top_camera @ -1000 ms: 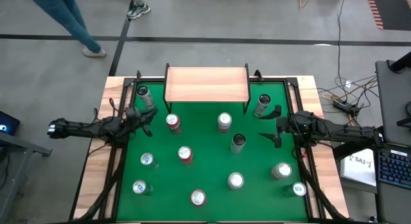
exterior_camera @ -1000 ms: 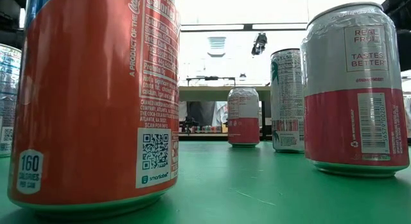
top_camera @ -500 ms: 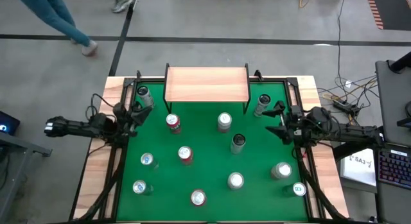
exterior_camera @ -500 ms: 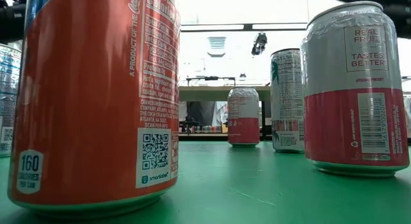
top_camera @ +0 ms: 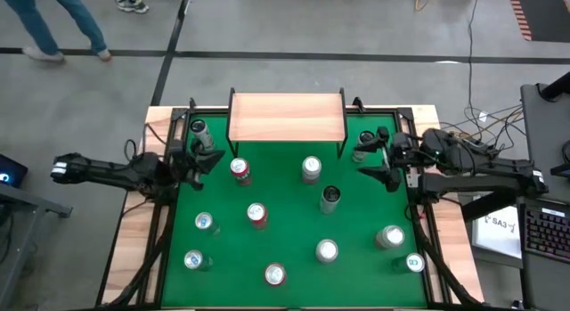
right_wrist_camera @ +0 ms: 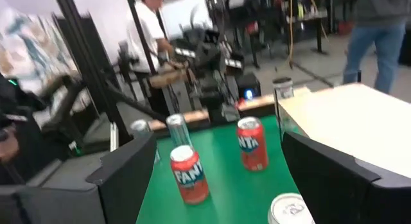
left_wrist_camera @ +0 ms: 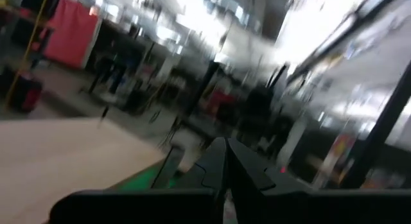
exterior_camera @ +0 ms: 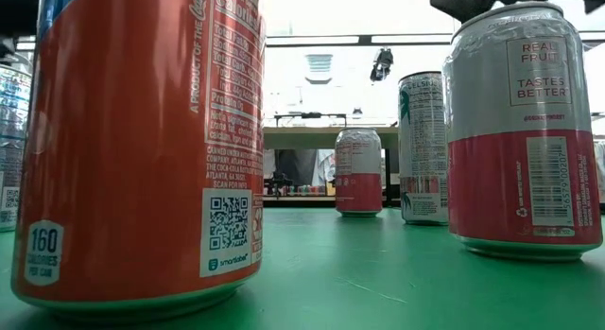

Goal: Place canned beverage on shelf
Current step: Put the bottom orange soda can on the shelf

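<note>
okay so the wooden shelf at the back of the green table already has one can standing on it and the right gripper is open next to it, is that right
Not quite. The high view shows the shelf with nothing on its wooden top; every can stands on the green table below. The rest holds: the right gripper is open, just off the shelf's right end, close to a can by that corner.

Flat green table top (top_camera: 289,235) framed by a pale wooden border (top_camera: 134,249). Around it, smooth grey floor (top_camera: 294,26) crossed by a thin dark stripe (top_camera: 267,54). At the far left corner, legs in blue jeans (top_camera: 53,21) mid-stride, a pair of sneakers (top_camera: 134,4) nearby. Right of the table, tangled cables (top_camera: 463,128) and a dark keyboard (top_camera: 545,231). Beyond the table, a person in a white shirt (right_wrist_camera: 151,25).
</note>
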Robot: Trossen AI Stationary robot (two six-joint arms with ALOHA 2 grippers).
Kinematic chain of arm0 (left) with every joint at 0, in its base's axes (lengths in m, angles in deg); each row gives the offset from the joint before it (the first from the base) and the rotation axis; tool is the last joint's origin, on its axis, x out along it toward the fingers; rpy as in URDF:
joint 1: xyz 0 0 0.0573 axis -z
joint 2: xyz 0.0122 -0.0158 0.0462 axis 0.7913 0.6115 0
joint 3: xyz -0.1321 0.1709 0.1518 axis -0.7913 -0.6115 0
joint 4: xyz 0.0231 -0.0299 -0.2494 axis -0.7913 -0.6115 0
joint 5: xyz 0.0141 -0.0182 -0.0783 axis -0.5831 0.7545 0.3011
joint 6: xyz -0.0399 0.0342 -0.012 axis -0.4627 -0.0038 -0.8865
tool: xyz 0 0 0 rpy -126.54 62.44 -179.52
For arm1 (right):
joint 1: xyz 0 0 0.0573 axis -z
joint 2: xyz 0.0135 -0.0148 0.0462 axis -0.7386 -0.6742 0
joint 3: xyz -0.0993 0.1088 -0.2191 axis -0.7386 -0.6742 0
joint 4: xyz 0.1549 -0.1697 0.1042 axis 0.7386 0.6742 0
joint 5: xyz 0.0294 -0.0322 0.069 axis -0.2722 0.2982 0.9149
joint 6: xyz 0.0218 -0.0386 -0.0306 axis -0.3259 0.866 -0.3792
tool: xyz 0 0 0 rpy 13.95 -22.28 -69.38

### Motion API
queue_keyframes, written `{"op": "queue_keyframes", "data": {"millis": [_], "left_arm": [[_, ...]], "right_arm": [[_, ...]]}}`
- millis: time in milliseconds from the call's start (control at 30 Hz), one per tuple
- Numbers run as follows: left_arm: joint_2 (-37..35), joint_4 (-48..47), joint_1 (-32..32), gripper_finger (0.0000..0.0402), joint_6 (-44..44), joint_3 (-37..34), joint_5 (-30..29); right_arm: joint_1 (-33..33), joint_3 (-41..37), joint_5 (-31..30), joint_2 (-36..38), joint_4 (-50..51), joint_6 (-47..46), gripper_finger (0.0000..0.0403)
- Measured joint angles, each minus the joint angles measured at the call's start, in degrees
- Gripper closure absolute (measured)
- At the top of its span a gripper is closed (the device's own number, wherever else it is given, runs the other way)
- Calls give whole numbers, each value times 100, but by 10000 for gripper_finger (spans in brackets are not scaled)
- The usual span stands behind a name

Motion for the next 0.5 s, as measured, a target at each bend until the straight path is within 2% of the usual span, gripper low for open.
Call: {"op": "queue_keyframes", "data": {"millis": [167,267,333,500], "left_arm": [[330,-2722,0,402,-107,1260,1],[580,-3879,3,402,-118,1886,-159],[730,-4223,9,402,-53,2132,-232],[1013,-4305,227,402,173,2369,-243]], "right_arm": [[-15,719,-1,-494,646,-110,74],[-110,1046,9,-804,1000,-209,74],[-236,1258,31,-990,1017,-207,74],[-731,1655,46,-1580,1105,-199,74]]}}
